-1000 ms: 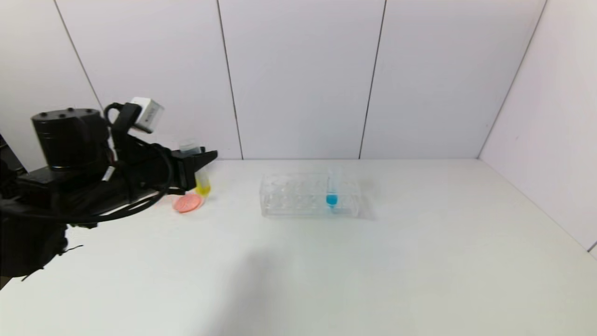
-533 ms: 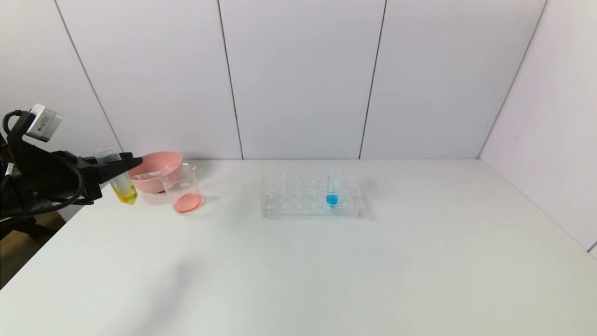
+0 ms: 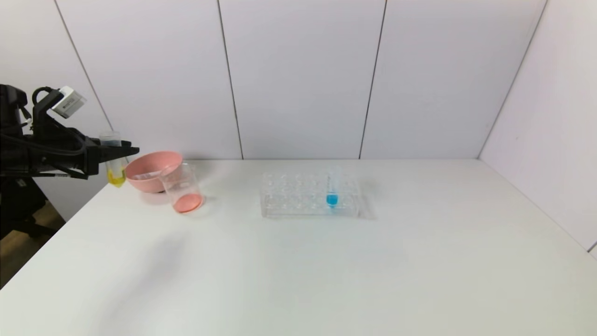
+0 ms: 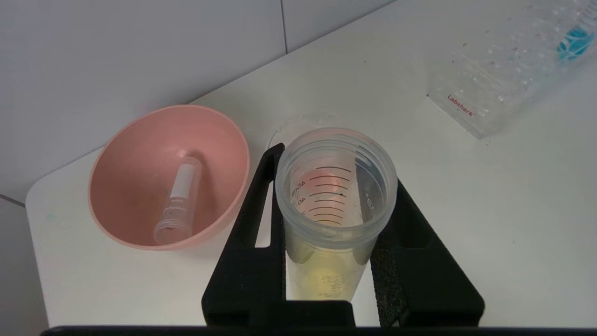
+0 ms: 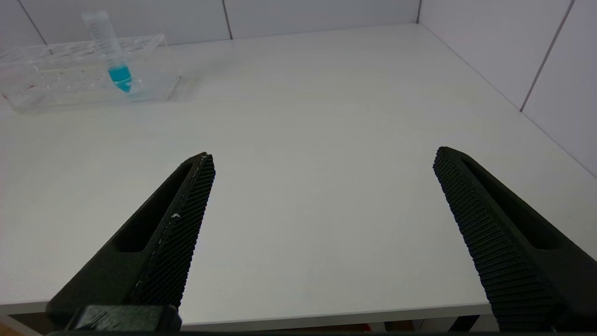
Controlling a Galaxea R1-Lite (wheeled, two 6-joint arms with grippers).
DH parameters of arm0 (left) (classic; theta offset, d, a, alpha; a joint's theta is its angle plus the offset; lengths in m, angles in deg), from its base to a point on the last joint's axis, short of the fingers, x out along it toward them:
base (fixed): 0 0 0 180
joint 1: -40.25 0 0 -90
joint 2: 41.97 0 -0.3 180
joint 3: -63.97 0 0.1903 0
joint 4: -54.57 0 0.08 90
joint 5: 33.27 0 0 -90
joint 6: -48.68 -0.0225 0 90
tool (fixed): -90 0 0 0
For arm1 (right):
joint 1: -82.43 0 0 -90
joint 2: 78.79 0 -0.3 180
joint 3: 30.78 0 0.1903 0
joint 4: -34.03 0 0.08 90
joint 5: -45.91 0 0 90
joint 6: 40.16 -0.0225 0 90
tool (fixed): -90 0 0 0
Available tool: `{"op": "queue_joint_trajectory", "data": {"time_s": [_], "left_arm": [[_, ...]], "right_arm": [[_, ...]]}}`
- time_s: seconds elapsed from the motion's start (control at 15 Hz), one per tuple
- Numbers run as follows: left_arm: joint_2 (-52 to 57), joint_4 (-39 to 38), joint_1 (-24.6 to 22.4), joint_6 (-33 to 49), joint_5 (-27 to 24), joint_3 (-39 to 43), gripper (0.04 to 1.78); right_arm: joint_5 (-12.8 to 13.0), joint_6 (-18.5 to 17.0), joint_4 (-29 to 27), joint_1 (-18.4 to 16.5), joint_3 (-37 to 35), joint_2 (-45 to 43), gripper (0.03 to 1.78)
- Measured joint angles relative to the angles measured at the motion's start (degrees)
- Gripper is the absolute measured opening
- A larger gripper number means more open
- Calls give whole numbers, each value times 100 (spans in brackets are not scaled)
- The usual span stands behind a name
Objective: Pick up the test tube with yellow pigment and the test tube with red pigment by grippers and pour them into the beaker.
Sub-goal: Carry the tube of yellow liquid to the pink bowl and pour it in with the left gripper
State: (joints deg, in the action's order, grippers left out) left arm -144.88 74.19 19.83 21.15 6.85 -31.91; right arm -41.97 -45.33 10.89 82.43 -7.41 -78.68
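Yellow-pigment test tube [image 3: 114, 164] is held upright, clamped in left gripper [image 3: 116, 154], beside pink bowl [image 3: 151, 171] and beaker [image 3: 183, 188]. Right gripper [image 5: 322, 186] is parked over table [image 3: 326, 261], jaws spread wide.

Left arm [image 3: 28, 149] cut off at the frame edge; beaker [image 4: 322, 135] mostly hidden in the left wrist view (behind the held tube [image 4: 336, 205])

The left gripper [image 3: 122, 151] reaches out level at the far left, its two black fingers [image 4: 252, 242] clamped on either side of the test tube with yellow pigment [image 4: 333, 210]. The right gripper [image 5: 322, 177] hangs low, its two fingers spread wide apart, nothing between them.
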Motion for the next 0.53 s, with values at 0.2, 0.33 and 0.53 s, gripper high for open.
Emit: {"op": "queue_joint_trajectory", "data": {"time_s": [0.2, 0.33, 0.53], "left_arm": [[-483, 1870, 39, -902, 28, -1382, 51], [-767, 2899, 124, -1373, 57, -2085, 51], [-1117, 4186, 256, -1807, 77, -3135, 51]], "right_arm": [[-1, 0, 2, 0, 0, 0, 171], [0, 2, 2, 0, 0, 0, 171], [0, 0, 0, 0, 0, 0, 171]]}}
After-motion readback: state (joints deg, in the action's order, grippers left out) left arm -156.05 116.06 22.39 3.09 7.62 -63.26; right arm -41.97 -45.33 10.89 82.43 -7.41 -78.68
